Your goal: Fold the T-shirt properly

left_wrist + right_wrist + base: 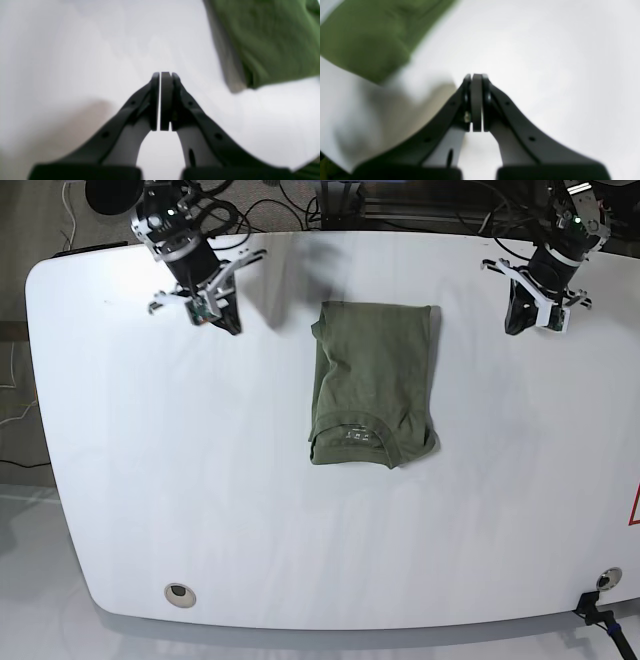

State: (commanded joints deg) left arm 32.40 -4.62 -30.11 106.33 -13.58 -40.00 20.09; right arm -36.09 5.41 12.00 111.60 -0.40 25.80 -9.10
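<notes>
The left gripper (163,100) was pressed closed with nothing between its pads, hanging over bare white desk (180,480) at the far edge on the base view's right, and the right gripper (476,102) was likewise closed and empty at the far edge on that view's left. Both stood well apart from the T-shirt (375,380), which showed only as a blurred green corner at the margin of each wrist view. The shirt lay near the middle of the desk as a compact, roughly rectangular packet, sleeves tucked in and the collar with its small label toward the near edge. A slight bulge showed at the packet's near right corner and a few creases ran down its left side. Judged from this, the fold looked largely done, if not perfectly squared. The cloth seemed light, soft and limp, so it would sag and slide on the smooth surface rather than hold shape. Any further hold would be best taken at two corners or along a folded edge, pinching all layers together so that the stack did not peel apart. Little stood in the way: cables (260,215) lay beyond the far edge, a round grommet (178,591) sat near the front left and another fitting (607,580) near the front right, all well clear of the shirt.
</notes>
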